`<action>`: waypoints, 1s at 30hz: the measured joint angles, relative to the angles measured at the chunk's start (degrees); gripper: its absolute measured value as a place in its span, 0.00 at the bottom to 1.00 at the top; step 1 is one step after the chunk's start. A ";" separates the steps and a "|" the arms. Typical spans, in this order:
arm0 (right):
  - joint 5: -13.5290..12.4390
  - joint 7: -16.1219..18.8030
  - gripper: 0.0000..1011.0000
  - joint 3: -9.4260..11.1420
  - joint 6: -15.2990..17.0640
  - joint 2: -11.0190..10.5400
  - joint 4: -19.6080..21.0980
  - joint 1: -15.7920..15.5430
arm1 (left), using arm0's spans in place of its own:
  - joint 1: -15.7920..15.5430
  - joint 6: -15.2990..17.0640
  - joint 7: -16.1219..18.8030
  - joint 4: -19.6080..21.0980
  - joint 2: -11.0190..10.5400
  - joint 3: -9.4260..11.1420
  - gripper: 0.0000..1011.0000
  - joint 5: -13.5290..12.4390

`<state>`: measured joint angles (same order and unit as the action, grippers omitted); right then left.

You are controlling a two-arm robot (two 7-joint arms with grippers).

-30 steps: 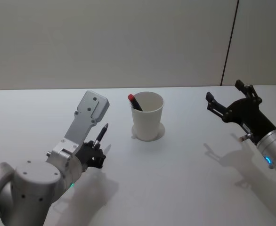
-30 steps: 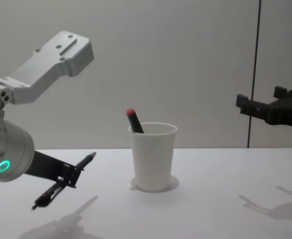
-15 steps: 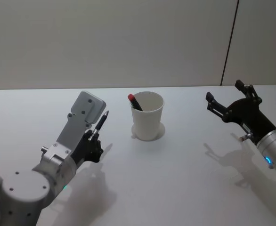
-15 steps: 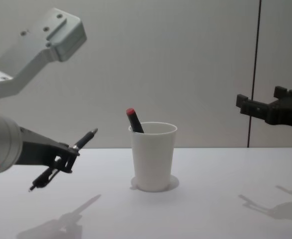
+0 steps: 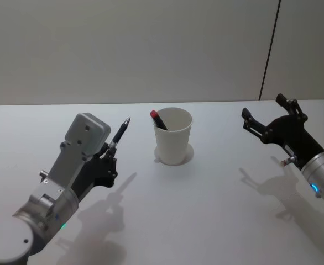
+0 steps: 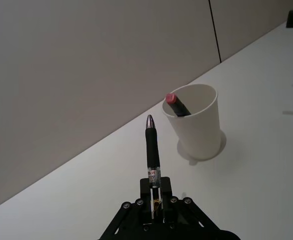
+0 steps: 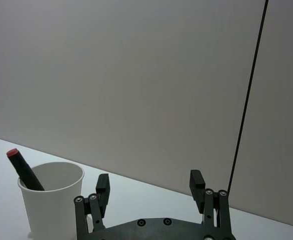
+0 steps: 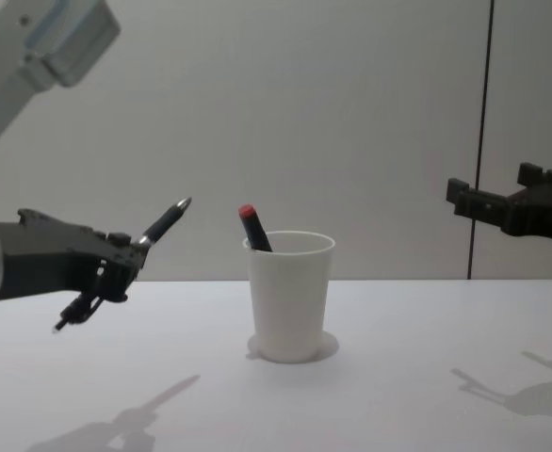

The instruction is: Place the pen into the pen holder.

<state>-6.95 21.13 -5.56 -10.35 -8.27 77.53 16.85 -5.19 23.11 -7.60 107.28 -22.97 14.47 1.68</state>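
Left end effector (image 5: 110, 158) is clamped on the pen (image 5: 119, 133), its dark fingers pressed together around the lower part of the barrel, so that the silver tip points up and slants toward the pen holder (image 5: 173, 142) while the back end juts down and out below the grip in the chest view. Pen and end effector hang above the tabletop (image 5: 206, 215), on the robot's left of the pen holder and apart from it, with the tip above the rim seen from the chest. This arm reaches in from the lower left corner of the head view, its grey wrist housing lifted above the black fingers and the forearm angled forward toward the middle of the tabletop. White and tapered, the pen holder stands upright near the tabletop's centre, and a dark marker with a red cap (image 5: 157, 119) already leans inside it against the rim on the side nearer the held pen, its cap sticking out over the edge. Right end effector (image 5: 263, 108) hovers off to the robot's right, well apart from the pen holder, fingers spread wide and holding nothing. Shadows of both arms fall on the bare white surface, and a plain wall with one dark vertical seam (image 5: 268, 52) rises behind.
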 joint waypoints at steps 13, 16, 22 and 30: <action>0.00 0.00 0.99 0.00 0.00 0.00 0.00 0.00 | 1.71 -12.32 -5.06 -1.50 -2.76 -1.79 0.99 4.34; 0.00 0.00 0.99 0.00 0.00 0.00 0.00 0.00 | 1.81 -14.67 -6.30 -2.15 -3.25 -2.12 0.99 5.23; 0.00 0.00 0.99 0.00 0.00 0.00 0.00 0.00 | 1.76 -19.02 -8.70 -3.50 -3.86 -2.64 0.99 6.75; 0.00 0.00 0.99 0.00 0.00 0.00 0.00 0.00 | 0.78 -24.85 -12.53 -6.11 -4.36 -3.28 0.99 9.01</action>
<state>-6.95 21.13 -5.56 -10.36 -8.27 77.53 16.85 -4.42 -1.74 -20.13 101.17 -27.32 11.19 10.69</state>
